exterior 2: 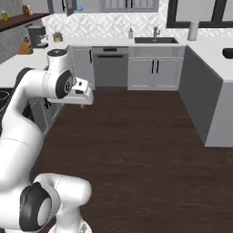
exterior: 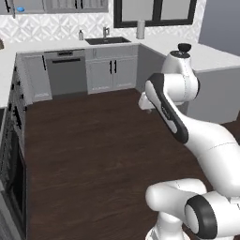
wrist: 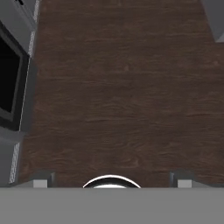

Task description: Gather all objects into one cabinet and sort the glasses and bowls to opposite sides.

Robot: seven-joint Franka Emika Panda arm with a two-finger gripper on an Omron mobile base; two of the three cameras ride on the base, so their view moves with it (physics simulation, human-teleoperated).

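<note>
My gripper (exterior 2: pixel 83 105) hangs over the dark wood floor, pointing down, far from every counter. In the hand view its fingertips (wrist: pixel 41 182) stand wide apart with only floor beneath, so it is open and holds nothing. The hand also appears in the left base view, gripper (exterior: pixel 146 110). The dark-brown shelf board (exterior 2: pixel 22 19) runs along the wall at upper left with small items on it. One small bright-blue bowl (exterior 2: pixel 80 7) sits high among the wall cabinets, bowl (exterior: pixel 20 9). A dark bowl-like shape (exterior 2: pixel 227 53) rests on the right counter. The red cup is out of view.
Grey base cabinets, a dishwasher (exterior 2: pixel 110 68) and a sink (exterior 2: pixel 156 40) line the far wall. An oven front (wrist: pixel 8 83) stands to the left. The island counter (exterior 2: pixel 214 91) bounds the right. A coffee machine (exterior 2: pixel 38 35) and a beige crock (exterior 2: pixel 58 36) stand under the shelf.
</note>
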